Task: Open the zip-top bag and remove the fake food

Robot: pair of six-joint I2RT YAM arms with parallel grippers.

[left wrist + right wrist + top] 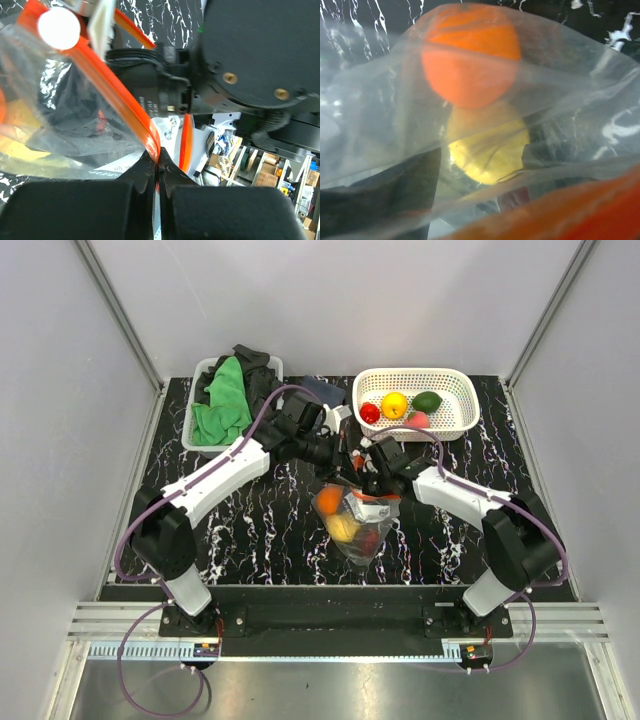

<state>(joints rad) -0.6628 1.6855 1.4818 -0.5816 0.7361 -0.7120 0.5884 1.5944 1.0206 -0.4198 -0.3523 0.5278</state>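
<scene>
The zip-top bag (352,528) lies mid-table, its clear plastic crinkled and its orange zip strip (120,95) at the far end. My left gripper (343,466) (158,162) is shut on that strip, pinching it between its black fingertips. My right gripper (378,485) sits at the bag's mouth, pressed against the plastic. In the right wrist view its fingers (380,195) are only dark shapes behind the film, standing apart. Fake food inside the bag includes an orange piece (467,60), a yellow piece (487,145) and a red one (368,538).
A white perforated basket (452,390) at the back right holds red, yellow, green and pink fake food. A grey bin (200,370) at the back left holds green and black cloths. Both arms cross above the black marbled table (250,530).
</scene>
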